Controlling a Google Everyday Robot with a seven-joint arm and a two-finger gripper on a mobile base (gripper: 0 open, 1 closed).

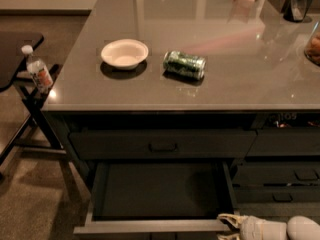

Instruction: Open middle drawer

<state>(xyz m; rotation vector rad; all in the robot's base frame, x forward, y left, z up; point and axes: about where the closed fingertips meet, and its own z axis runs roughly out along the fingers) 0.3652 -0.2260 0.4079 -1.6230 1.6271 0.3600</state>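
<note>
Looks basically done: middle drawer (160, 191) stands pulled well out below the counter's (225, 74) front edge, dark inside showing, gripper (229, 225) at the drawer front's right end, clamped or loose I can't tell, only backing off left.

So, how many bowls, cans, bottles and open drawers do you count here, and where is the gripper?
Bowls: 1, the white bowl on the counter.
Cans: 1, the green can on its side.
Bottles: 1, the water bottle left of the counter.
Open drawers: 1, the middle drawer.
Total: 4.
The gripper is at that drawer front's right end.
</note>
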